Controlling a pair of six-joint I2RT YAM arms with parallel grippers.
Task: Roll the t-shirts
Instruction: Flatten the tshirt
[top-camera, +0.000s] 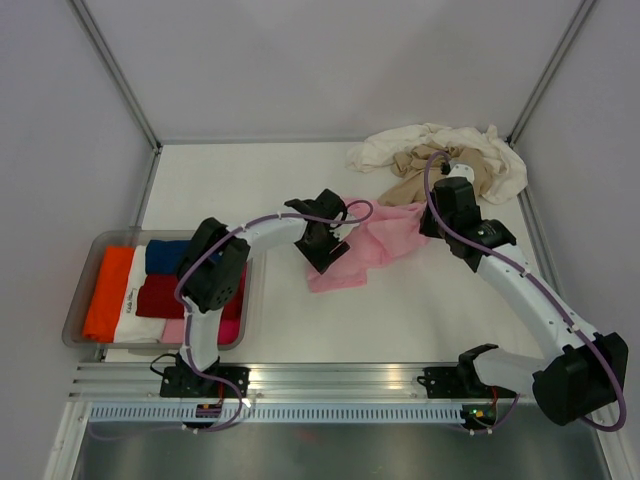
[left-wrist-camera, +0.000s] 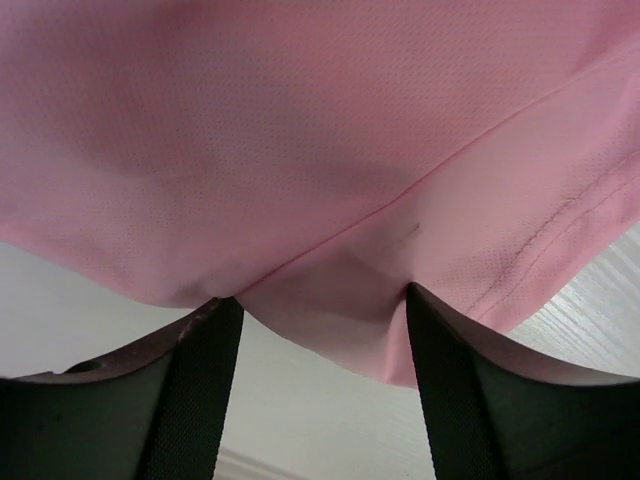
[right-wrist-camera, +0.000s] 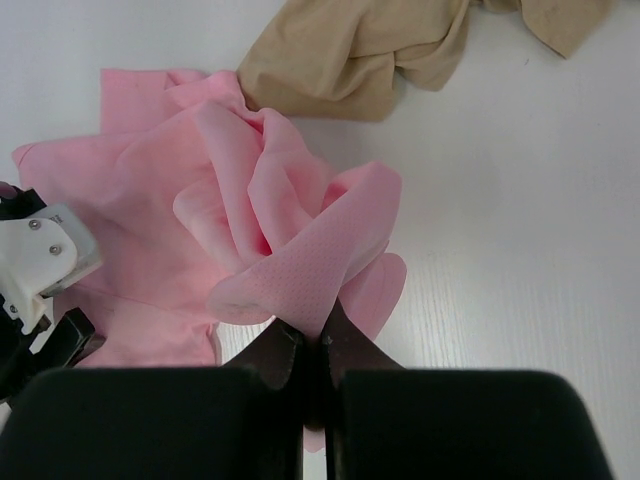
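- The light pink cloth t-shirt (top-camera: 372, 248) lies crumpled near the middle of the white table (top-camera: 230, 190), between the two arms; its near-left part lies flat, and its right part is gathered into loose raised folds (right-wrist-camera: 260, 200)
- The right tool (right-wrist-camera: 312, 335) has its black fingers pressed together on one of these folds, so it holds the light pink cloth t-shirt at its right end; in the top view this tool (top-camera: 428, 218) sits at the cloth's right edge
- The left tool (left-wrist-camera: 320, 310) stands wide, its two dark fingers well apart; a lower edge of the pink cloth (left-wrist-camera: 330, 150) dips into the gap between the fingertips and is not clamped; from above this tool (top-camera: 328, 255) is over the left part of the cloth
- The tan-beige cloth t-shirt (top-camera: 420, 175) lies bunched just beyond the pink one, touching its far edge (right-wrist-camera: 350, 50)
- The cream-white cloth t-shirt (top-camera: 400, 140) is heaped around and behind the tan one, at the far right corner of the table
- A clear plastic tray (top-camera: 80, 300) sits at the near left of the table, well apart from the three t-shirts; it holds folded cloths in orange (top-camera: 105, 290), blue (top-camera: 165, 255), dark red (top-camera: 160, 295), white and pink
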